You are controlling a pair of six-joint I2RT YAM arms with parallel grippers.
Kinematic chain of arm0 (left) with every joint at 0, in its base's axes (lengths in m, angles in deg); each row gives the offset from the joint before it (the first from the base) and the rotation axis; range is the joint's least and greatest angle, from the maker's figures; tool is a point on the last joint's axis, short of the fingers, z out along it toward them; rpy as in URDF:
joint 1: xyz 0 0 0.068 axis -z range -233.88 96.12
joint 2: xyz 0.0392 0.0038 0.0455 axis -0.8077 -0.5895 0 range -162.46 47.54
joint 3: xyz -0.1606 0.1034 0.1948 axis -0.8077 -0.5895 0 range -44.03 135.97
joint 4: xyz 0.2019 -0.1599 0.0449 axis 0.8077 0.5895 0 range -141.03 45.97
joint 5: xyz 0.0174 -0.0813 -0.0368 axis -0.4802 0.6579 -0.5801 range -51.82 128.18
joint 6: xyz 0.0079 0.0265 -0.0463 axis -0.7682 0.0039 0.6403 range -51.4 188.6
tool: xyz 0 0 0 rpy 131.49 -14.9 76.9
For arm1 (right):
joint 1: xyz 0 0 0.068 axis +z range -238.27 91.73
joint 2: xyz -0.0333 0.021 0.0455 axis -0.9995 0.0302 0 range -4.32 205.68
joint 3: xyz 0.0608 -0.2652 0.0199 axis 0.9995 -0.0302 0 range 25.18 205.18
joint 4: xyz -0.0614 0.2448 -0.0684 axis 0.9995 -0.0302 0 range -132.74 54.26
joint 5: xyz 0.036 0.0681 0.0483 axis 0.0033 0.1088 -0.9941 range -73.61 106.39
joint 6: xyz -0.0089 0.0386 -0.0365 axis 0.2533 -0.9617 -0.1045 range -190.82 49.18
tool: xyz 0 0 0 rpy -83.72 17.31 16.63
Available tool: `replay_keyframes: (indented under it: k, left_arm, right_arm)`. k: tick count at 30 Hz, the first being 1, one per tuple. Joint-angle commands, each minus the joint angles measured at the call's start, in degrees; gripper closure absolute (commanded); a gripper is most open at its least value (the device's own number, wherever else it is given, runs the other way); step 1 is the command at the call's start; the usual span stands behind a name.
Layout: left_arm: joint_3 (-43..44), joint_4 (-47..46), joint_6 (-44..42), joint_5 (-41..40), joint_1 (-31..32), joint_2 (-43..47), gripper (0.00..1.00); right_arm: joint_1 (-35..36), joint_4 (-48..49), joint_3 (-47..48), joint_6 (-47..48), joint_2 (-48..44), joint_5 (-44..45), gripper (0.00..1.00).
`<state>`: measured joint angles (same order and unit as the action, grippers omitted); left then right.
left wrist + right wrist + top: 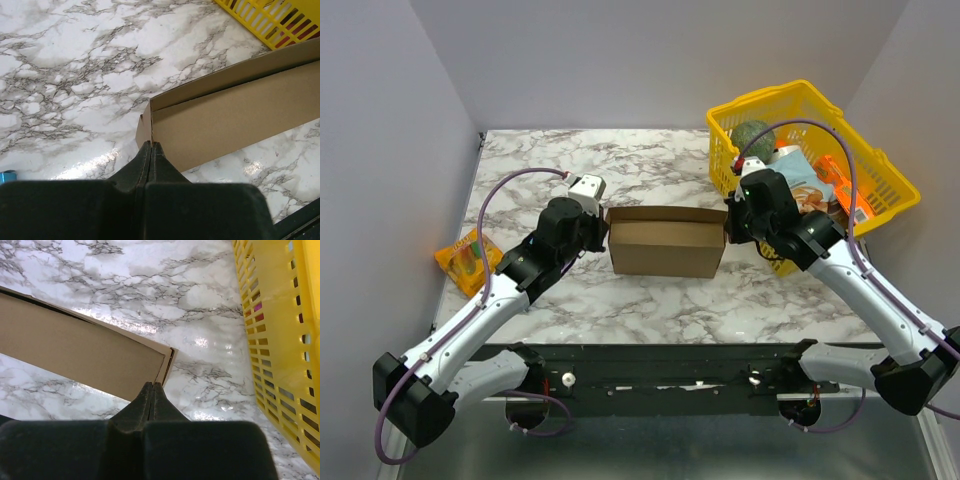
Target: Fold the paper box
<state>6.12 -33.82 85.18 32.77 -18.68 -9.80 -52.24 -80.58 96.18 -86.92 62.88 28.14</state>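
The white, grey-veined marble table (650, 300) carries everything. At its middle stands the paper box (666, 245), plain brown unprinted cardboard raised into a long, low oblong, its near long wall upright and its top covered by a flat panel, with a dark slit showing along the inside of the far wall. Its right end lies near the yellow plastic basket (895, 185), which sits at the table's far right corner holding a green round item (753, 138) and an orange carton (840, 185) among other goods. The left gripper (151, 145) meets the box's left end and the right gripper (152, 386) its right end. On each, the jaws are pressed together with no gap, tips touching the end corner; whether any cardboard edge is nipped between them cannot be told. An orange packet (468, 258) lies at the table's left edge, well apart from the box.
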Motion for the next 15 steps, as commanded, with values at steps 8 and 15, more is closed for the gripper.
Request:
replay_keyframes:
  k: [8, 15]
  left_arm:
    - [0.5, 3.2, 0.9, 4.0, 0.7, -0.9, 1.00]
    - [1.4, 3.2, 1.1, 3.3, 0.7, -1.6, 1.00]
  right_arm:
    - [0.6, 4.2, -0.5, -1.0, 0.3, -3.8, 0.99]
    - [0.6, 4.1, -4.7, 1.1, -1.0, -2.9, 0.99]
